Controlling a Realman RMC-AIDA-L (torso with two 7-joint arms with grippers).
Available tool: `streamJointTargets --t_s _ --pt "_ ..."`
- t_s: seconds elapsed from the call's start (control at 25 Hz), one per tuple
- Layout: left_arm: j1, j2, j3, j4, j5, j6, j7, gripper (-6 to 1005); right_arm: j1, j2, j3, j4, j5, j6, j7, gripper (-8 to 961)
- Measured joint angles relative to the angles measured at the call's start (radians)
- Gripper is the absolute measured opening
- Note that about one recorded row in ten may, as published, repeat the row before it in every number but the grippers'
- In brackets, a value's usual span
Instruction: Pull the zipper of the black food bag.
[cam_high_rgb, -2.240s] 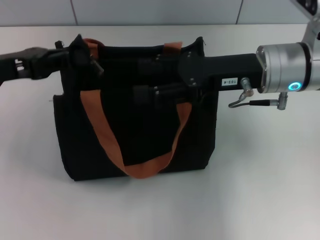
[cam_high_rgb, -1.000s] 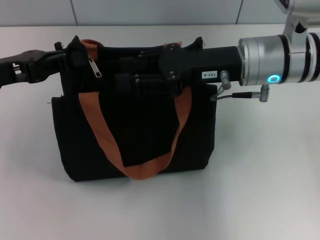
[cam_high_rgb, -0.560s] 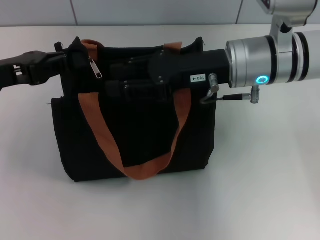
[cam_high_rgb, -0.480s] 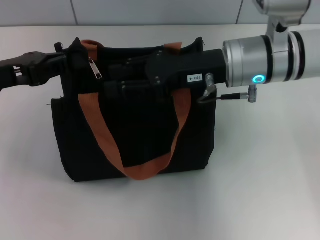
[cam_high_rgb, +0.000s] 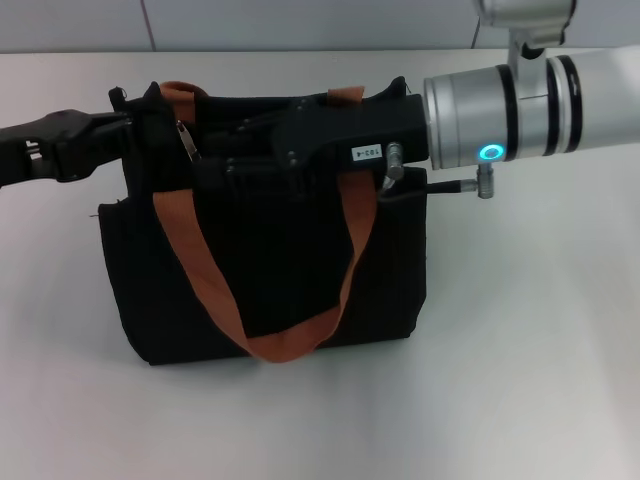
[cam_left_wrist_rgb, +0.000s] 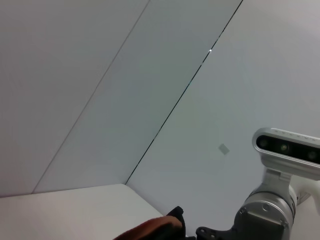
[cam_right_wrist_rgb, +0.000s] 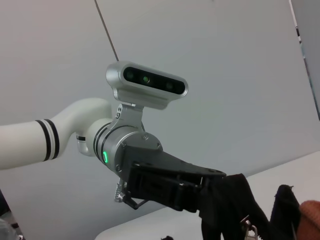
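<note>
- Zipper (cam_high_rgb: 185, 141) hangs at the top left corner of the black food bag (cam_high_rgb: 270, 260), its silver pull tab dangling just beside the near orange-brown strap (cam_high_rgb: 190, 265)
- You see the bag standing upright on the white surface (cam_high_rgb: 520, 350), near strap looping down across the front panel, a second strap (cam_high_rgb: 345, 95) showing at the top rim
- Your left gripper (cam_high_rgb: 140, 128) reaches in from the left and is clamped together on the bag's top left corner fabric; in the right wrist view that gripper (cam_right_wrist_rgb: 210, 197) shows pinching the black cloth, with the pull tab (cam_right_wrist_rgb: 250, 231) just below it
- Your right gripper (cam_high_rgb: 215, 165) lies across the bag's top edge, its tips close to the pull tab; black against black, but it is partly open
- Left wrist view shows a wall, the white surface, a strap edge (cam_left_wrist_rgb: 150, 230) and the right arm's wrist
</note>
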Motion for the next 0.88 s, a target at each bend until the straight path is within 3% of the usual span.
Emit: streamJointTargets --t_s 0.52,0.88 --pt "0.002 -0.001 -0.002 0.0 -0.001 0.005 0.003 22 0.008 0.0 -0.03 -0.006 0.018 0.056 0.002 387" --pt "0.002 0.001 0.001 0.0 -0.001 0.006 0.004 22 0.006 0.0 -0.05 -0.042 0.019 0.072 -0.004 318"
